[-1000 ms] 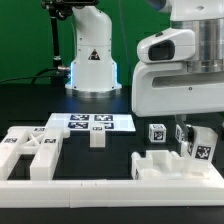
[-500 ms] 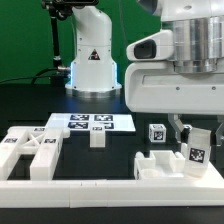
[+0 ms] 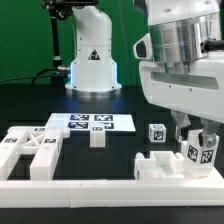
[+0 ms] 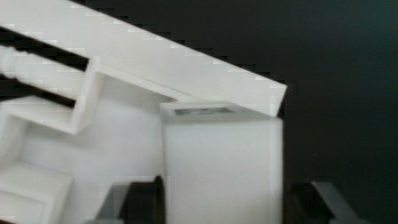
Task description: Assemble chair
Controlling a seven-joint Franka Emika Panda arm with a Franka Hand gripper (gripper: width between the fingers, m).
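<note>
My gripper (image 3: 198, 140) hangs at the exterior view's right, shut on a white tagged block (image 3: 200, 152) of the chair, which is slightly tilted. Just below and left of it a white notched chair piece (image 3: 165, 163) lies on the table. In the wrist view the same block (image 4: 222, 150) fills the gap between my dark fingers (image 4: 139, 200), with my gripper (image 4: 228, 205) closed on its sides. Left of it the notched white part (image 4: 71, 120) shows. A wide chair part with cut-outs and tags (image 3: 30, 152) lies at the exterior view's left.
A small tagged cube (image 3: 157, 131) and a small white block (image 3: 97, 139) stand mid-table. The marker board (image 3: 90, 122) lies behind them. The long white border rail (image 3: 100, 190) runs along the front. The arm's white base (image 3: 92, 60) stands at the back.
The wrist has turned and leaned toward the exterior view's right. The held block has tilted and shifted slightly left; my gripper has closed further.
</note>
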